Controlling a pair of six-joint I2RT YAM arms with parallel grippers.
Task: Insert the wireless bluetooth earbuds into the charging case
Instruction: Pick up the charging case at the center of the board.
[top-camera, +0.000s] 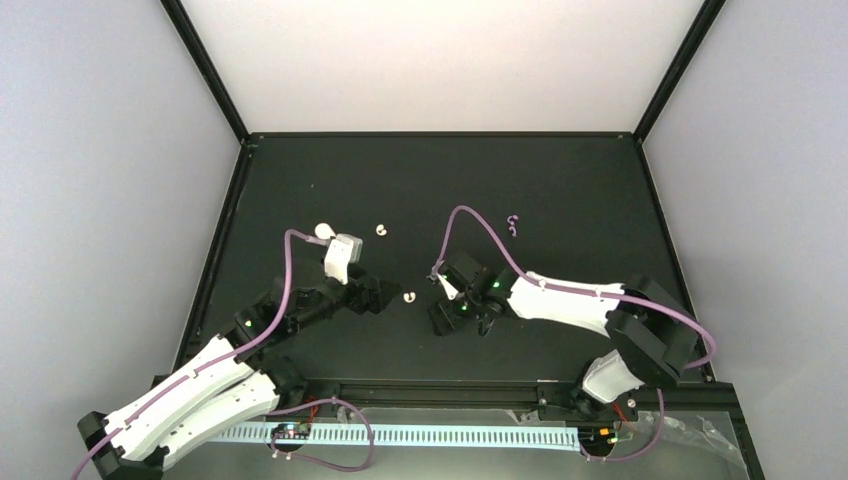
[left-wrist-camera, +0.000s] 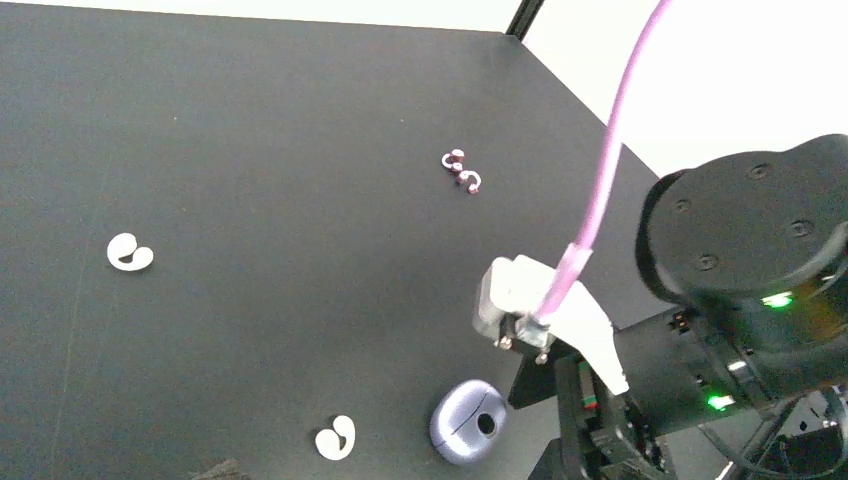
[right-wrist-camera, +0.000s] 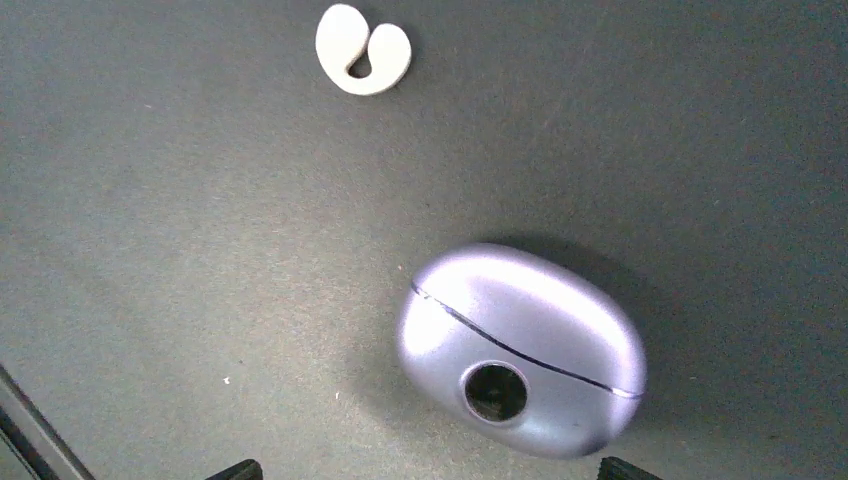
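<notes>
Your right pincer (top-camera: 443, 303) hangs low over the case (right-wrist-camera: 520, 350). From its wrist camera you see both black tips at the bottom corners, set wide apart, with the case in the gap ahead of them. Nothing is gripped, and I see no contact with the shell. That straddle makes sense, because the case is the 1 thing that has to be steadied before anything else.

Here's why: the lilac case lies shut on the counter (left-wrist-camera: 250, 120), its seam running unbroken across it and a dark round spot facing the camera. No earbud goes in until the lid is up, so I'd judge you're at the very start: secure the case, then open it.

All 4 earbuds lie loose on the counter. 1 white earbud (right-wrist-camera: 362, 50) sits near the case, just beyond it in the right wrist view. The other white earbud (left-wrist-camera: 130, 252) is farther back, ahead of the left arm. The 2 purple earbuds (left-wrist-camera: 461, 170) lie just beside each other, well apart from the case.

Your left pincer (top-camera: 380, 296) faces the right one across the near white earbud, jaws spread fully, holding nothing. That's a sensible spot from which to lift the lid or pick that earbud.

Watch the shell: it's smooth and rounded, and it could squirt out of a pinch.
</notes>
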